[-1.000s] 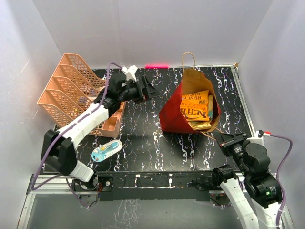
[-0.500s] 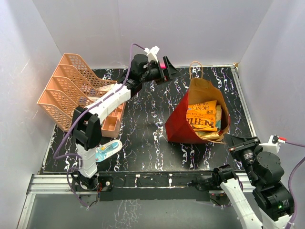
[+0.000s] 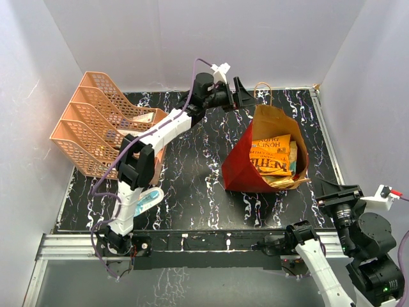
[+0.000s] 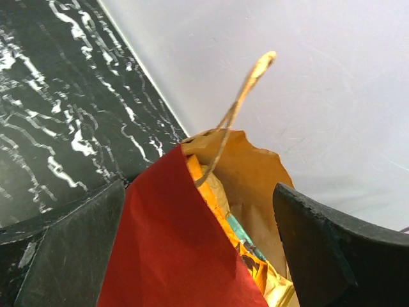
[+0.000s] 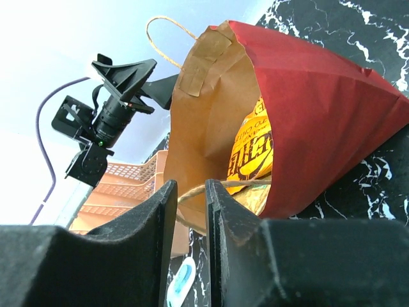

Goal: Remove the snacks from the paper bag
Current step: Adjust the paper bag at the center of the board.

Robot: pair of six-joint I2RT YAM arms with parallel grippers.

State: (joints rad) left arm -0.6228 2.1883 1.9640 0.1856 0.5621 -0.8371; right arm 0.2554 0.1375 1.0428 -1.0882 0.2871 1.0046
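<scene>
The paper bag (image 3: 239, 160), red outside and kraft brown inside, lies tilted on the black marbled table with its mouth up toward the camera. Several snacks sit inside, an orange packet (image 3: 271, 153) on top, with teal and gold packs (image 4: 239, 230) beside it. My left gripper (image 3: 246, 97) hovers wide open at the bag's far rim, below the far twine handle (image 4: 246, 89); in the left wrist view the rim (image 4: 211, 137) lies between its fingers. My right gripper (image 5: 190, 187) is at the near rim, its jaws a narrow gap apart with the near twine handle (image 5: 223, 185) running loose through them.
A pink basket organizer (image 3: 96, 121) stands at the left of the table. A blue-white blister-packed item (image 3: 148, 199) lies near the left arm's base. White walls close in the back and both sides.
My left arm swung right from the organizer to the bag's far rim. The bag shifted right. My right gripper drew back and its jaws parted slightly off the twine.
</scene>
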